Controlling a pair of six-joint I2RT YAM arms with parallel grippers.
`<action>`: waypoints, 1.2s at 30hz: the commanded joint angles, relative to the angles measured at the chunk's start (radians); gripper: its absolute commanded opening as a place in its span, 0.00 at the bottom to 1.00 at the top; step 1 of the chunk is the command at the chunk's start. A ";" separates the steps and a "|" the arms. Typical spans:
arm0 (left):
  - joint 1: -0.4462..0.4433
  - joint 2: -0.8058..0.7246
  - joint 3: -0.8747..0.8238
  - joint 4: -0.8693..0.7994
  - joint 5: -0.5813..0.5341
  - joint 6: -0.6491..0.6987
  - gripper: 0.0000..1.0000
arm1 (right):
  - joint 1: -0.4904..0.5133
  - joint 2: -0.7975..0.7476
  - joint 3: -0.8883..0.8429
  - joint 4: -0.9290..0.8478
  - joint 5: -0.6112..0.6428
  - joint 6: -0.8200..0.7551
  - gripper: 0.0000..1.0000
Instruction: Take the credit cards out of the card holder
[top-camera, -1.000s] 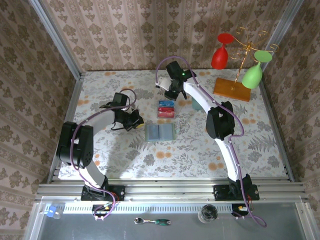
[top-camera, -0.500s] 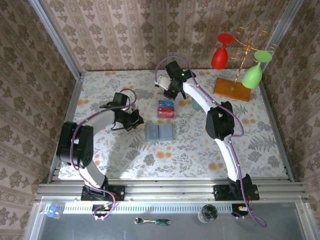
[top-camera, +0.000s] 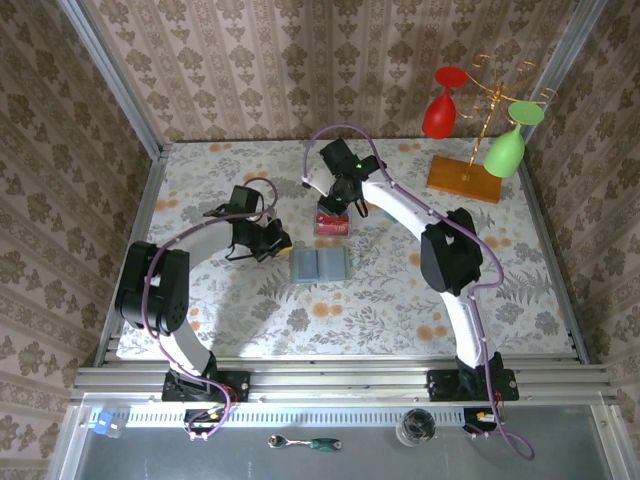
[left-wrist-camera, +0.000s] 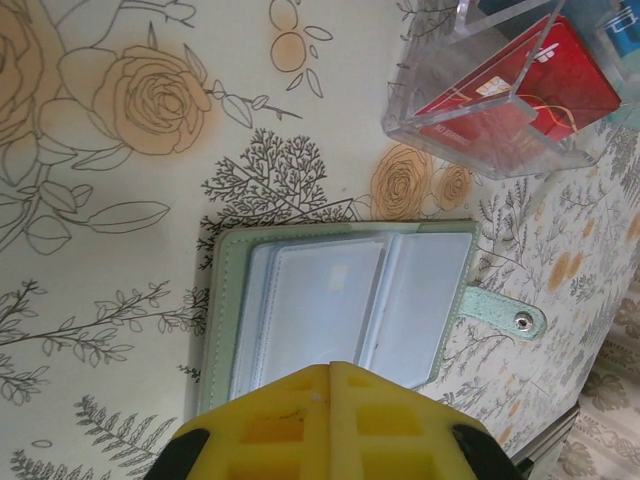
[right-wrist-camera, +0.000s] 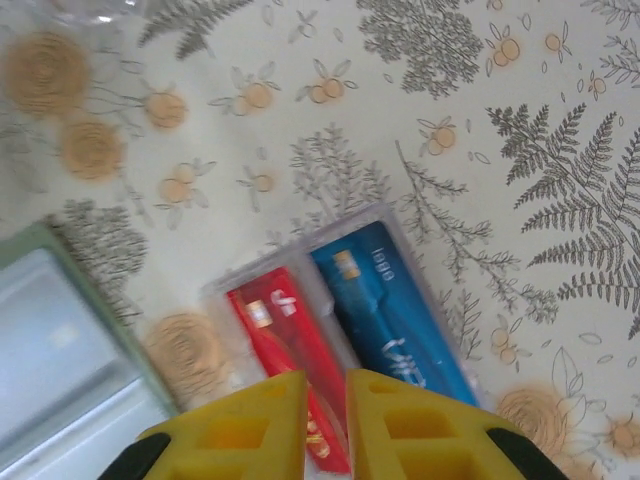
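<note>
Right wrist view puts the cards (right-wrist-camera: 385, 300), one red and one blue, propped side by side in a clear tray (right-wrist-camera: 372, 212) directly under and just ahead of the right gripper (right-wrist-camera: 325, 400). Its fingers are drawn in to a thin slit with nothing between them, and the red card shows through that slit. The tips do not touch the tray. The holder (right-wrist-camera: 60, 330) lies open to the left of this gripper, just beside the tray.

Left wrist view shows the left gripper (left-wrist-camera: 330, 372) with its pads pressed together on nothing, hovering over the near edge of the holder (left-wrist-camera: 340, 305). The clear sleeves ahead of it look empty, and the snap tab sticks out to its right.

The cards should be light, stiff and slick, propped up with edges that can be pinched from above. A short edge that sticks up is probably the best hold. The holder is likely soft and light, so it would slide or fold unless pinned by its border
</note>
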 joint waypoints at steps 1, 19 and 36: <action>-0.014 0.012 -0.022 0.021 0.019 -0.008 0.02 | 0.009 -0.118 -0.104 0.111 -0.048 0.186 0.18; -0.040 -0.001 -0.152 0.095 -0.009 0.002 0.00 | 0.049 -0.255 -0.577 0.459 -0.304 0.969 0.18; -0.048 0.000 -0.191 0.129 -0.030 0.000 0.00 | 0.075 -0.170 -0.576 0.447 -0.422 1.128 0.19</action>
